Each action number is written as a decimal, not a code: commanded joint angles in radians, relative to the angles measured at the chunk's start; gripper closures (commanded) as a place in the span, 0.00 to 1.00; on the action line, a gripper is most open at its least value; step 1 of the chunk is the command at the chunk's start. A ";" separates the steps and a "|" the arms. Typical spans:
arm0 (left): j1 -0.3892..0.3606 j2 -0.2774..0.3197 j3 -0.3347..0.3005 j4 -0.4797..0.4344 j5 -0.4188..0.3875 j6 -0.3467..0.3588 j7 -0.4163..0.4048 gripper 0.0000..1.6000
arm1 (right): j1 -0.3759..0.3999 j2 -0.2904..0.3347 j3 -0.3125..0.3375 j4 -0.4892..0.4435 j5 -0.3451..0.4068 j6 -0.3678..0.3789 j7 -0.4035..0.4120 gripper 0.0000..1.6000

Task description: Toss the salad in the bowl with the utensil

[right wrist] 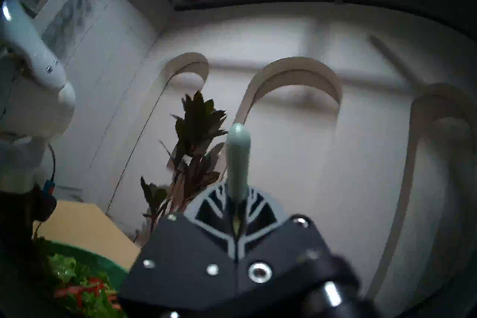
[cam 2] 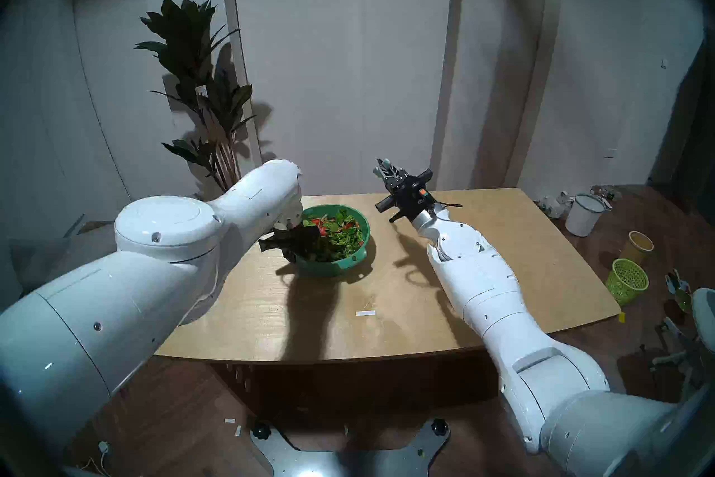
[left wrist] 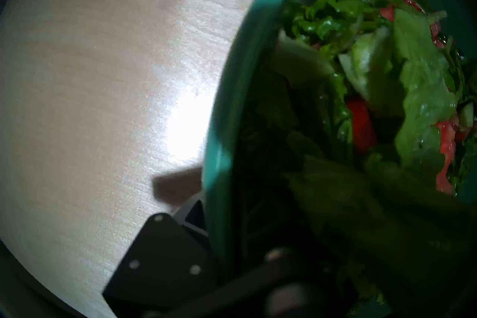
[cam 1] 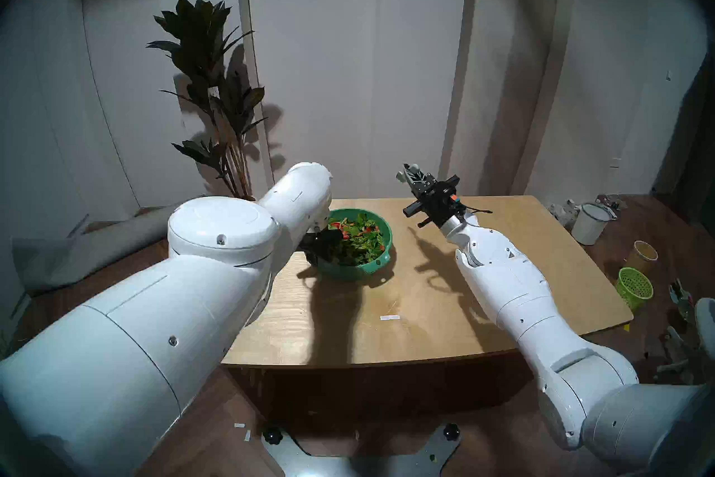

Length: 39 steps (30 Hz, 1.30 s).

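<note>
Clamping the bowl's (cam 1: 373, 263) near-left rim, the left gripper (left wrist: 219, 245) has one finger outside the wall and one inside — jaws closed on the rim, steadying it on the table (cam 1: 425, 329). Inside the bowl the salad (cam 1: 358, 238) heaps high, lettuce and tomato reaching close to the rim. To the right of the bowl and raised above it, the right gripper (cam 1: 408, 172) is closed on the utensil (right wrist: 238, 155), only a short pale stub of which shows beyond the fingertips; it points up and away from the bowl, toward the plant (cam 1: 211, 77) behind. Which end protrudes I cannot tell. A risk, as I judge it: with the salad piled so high, a brisk sweep could flick leaves over the rim — and such a thin handle could twist in the grip.
</note>
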 commanded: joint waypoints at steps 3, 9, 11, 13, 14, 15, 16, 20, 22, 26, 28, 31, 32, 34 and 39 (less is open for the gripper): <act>0.031 -0.018 0.001 0.011 0.002 0.005 0.009 1.00 | -0.038 -0.031 0.068 -0.140 0.116 -0.020 -0.029 1.00; 0.032 -0.018 0.001 0.011 0.003 0.005 0.010 1.00 | -0.081 -0.045 0.095 -0.220 0.182 -0.019 -0.042 1.00; 0.032 -0.019 0.001 0.011 0.003 0.005 0.010 1.00 | -0.099 -0.050 0.100 -0.248 0.203 -0.016 -0.046 1.00; 0.032 -0.019 0.001 0.011 0.003 0.005 0.011 1.00 | -0.112 -0.057 0.102 -0.262 0.222 -0.014 -0.049 1.00; 0.032 -0.019 0.001 0.011 0.003 0.005 0.011 1.00 | -0.123 -0.060 0.103 -0.278 0.231 -0.011 -0.051 1.00; 0.033 -0.019 0.001 0.011 0.003 0.005 0.011 1.00 | -0.133 -0.063 0.105 -0.291 0.243 -0.010 -0.053 1.00; 0.033 -0.019 0.001 0.011 0.003 0.005 0.012 1.00 | -0.145 -0.065 0.106 -0.308 0.252 -0.007 -0.055 1.00; 0.034 -0.020 0.001 0.010 0.003 0.005 0.012 1.00 | -0.181 -0.071 0.110 -0.353 0.285 0.000 -0.063 1.00; 0.034 -0.020 0.001 0.010 0.004 0.005 0.013 1.00 | -0.202 -0.075 0.109 -0.379 0.303 0.005 -0.068 1.00; 0.032 -0.025 0.001 0.010 0.005 0.005 0.014 0.00 | -0.247 -0.084 0.106 -0.430 0.336 0.020 -0.077 1.00; 0.040 -0.028 0.001 0.011 0.005 0.005 0.013 0.00 | -0.268 -0.088 0.105 -0.455 0.353 0.033 -0.083 1.00; 0.050 -0.032 0.001 0.011 0.008 0.005 0.013 0.00 | -0.306 -0.090 0.106 -0.503 0.379 0.056 -0.094 1.00; 0.054 -0.034 0.001 0.011 0.011 0.005 0.014 0.00 | -0.315 -0.091 0.106 -0.511 0.384 0.061 -0.096 1.00; 0.057 -0.036 0.003 0.011 0.015 0.005 0.016 0.00 | -0.322 -0.091 0.106 -0.518 0.391 0.068 -0.098 1.00; 0.039 -0.045 0.005 0.011 0.025 0.005 0.015 0.00 | -0.361 -0.091 0.103 -0.570 0.417 0.104 -0.112 1.00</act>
